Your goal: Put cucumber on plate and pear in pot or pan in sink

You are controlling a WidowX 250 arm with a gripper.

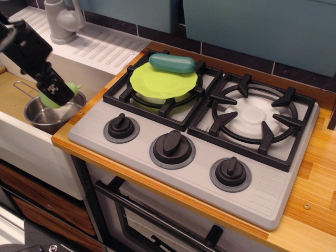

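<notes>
The dark teal cucumber [172, 63] lies on the far rim of the lime-green plate [164, 81], which rests on the left burner grate. My gripper [54, 91] is shut on the light green pear [62, 96] and holds it over the steel pot [50, 113] that stands in the sink [16, 94]. The black fingers [52, 85] cover most of the pear; only its right side and lower edge show. Whether the pear touches the pot's inside I cannot tell.
A grey faucet [62, 20] stands at the back on the ribbed white drainboard [105, 44]. The grey stove [199, 142] has three black knobs along its front and a bare right burner [254, 118]. A wooden counter [315, 168] runs to the right.
</notes>
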